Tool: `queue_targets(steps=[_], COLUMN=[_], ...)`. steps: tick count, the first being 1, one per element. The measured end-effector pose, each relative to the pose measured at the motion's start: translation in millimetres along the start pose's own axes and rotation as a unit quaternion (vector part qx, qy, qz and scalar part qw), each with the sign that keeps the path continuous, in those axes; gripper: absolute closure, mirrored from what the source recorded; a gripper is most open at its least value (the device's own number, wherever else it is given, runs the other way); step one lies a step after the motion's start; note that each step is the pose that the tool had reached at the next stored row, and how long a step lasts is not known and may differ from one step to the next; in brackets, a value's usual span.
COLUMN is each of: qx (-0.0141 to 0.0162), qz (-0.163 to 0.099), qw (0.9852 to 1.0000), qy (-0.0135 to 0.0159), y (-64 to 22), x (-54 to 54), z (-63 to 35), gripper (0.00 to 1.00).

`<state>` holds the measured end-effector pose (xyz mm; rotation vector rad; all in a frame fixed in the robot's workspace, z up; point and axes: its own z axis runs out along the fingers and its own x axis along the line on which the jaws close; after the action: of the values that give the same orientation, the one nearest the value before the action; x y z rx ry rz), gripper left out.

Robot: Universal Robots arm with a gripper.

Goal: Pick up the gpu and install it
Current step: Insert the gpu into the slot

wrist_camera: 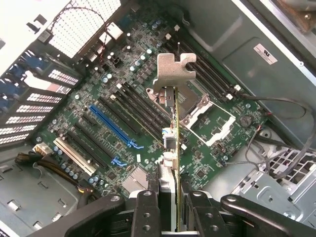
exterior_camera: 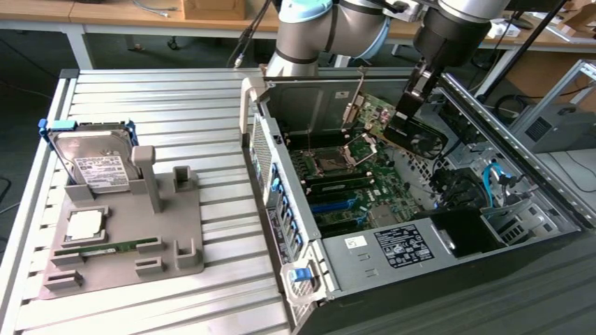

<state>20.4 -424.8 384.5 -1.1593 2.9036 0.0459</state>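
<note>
Pale metal bracket of gpu [wrist_camera: 174, 74] juts straight ahead from my gripper [wrist_camera: 170, 200]; I pinch card edge-on, long axis hanging above motherboard [wrist_camera: 140, 59].

Bright, even overhead light; soft shadows inside computer case [exterior_camera: 312, 105]; pale glare on gpu [wrist_camera: 175, 74] bracket.

Silver-grey arm [exterior_camera: 303, 38] with pale blue joint caps — black jaws dotted with screws.

Free room above the motherboard [exterior_camera: 340, 199], gpu [exterior_camera: 419, 138] hanging in it, case walls [exterior_camera: 312, 105] around, cables [exterior_camera: 495, 178] crowding the exterior view's right
</note>
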Motion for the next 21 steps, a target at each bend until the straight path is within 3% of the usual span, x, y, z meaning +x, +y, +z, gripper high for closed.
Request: queue_targets(steps=[21], qx=[-0.0014], qz=[-0.056], qw=[0.9984], qy=[0.0012], y=[0.0], x=[0.0], z=[0.0], gripper=[0.73])
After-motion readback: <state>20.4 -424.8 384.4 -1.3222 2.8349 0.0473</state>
